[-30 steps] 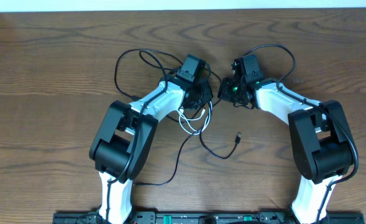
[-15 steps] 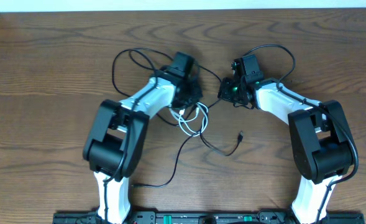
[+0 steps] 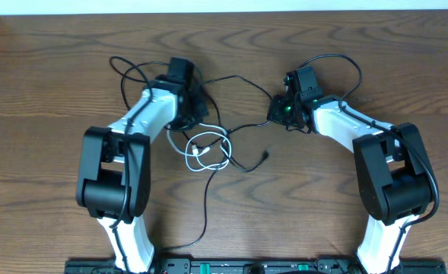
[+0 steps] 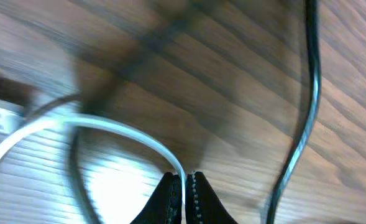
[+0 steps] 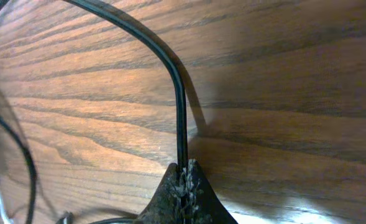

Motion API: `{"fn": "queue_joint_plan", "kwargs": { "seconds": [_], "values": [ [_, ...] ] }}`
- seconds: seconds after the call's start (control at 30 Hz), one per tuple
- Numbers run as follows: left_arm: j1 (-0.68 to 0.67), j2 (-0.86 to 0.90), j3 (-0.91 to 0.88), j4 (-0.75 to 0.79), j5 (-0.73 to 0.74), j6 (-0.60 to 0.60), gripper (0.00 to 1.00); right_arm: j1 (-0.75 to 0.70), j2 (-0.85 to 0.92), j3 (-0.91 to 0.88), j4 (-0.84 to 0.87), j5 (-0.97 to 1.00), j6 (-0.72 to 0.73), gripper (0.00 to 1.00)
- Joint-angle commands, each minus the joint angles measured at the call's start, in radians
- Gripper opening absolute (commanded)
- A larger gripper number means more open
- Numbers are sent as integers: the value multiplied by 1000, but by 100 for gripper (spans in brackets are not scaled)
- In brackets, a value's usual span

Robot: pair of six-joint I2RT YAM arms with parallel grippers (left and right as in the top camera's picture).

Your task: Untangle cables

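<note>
White-shelled arms (image 3: 149,110), bulky black joints (image 3: 395,171), black-fingered left hand (image 4: 183,186) and right hand (image 5: 184,174).

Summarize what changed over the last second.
Left gripper swung to the robot's left, shut on the white cable, dragging its loop along; the loose plug end of the black cable slid left too. Right gripper stayed put, shut on the black cable.

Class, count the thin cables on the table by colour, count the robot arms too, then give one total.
Black cable: 1
White cable: 1
Robot arms: 2, the left arm and the right arm
Total: 4
</note>
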Motion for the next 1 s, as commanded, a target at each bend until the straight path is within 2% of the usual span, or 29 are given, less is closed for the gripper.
{"fn": "queue_joint_plan", "kwargs": {
  "seconds": [0.0,0.13,0.27,0.4,0.57,0.7,0.97],
  "values": [
    [49,-23,-11,-13,-40,43,8,-6,21,-14,-28,124,-9,1],
    [84,-22,-11,-5,-46,69,8,-9,-30,0,-50,121,-61,1],
    [95,-22,-11,-5,-136,69,7,-6,-139,78,-156,190,-126,1],
    [98,-22,-11,2,-148,64,8,14,-236,137,-180,202,-203,1],
    [98,-22,-11,6,-148,64,7,63,-355,172,-134,207,-280,1],
    [98,-22,-11,6,-148,63,8,98,-451,195,-116,311,-306,1],
    [98,-23,-11,6,-148,56,7,157,-650,201,31,382,-479,1]
  ]
}}
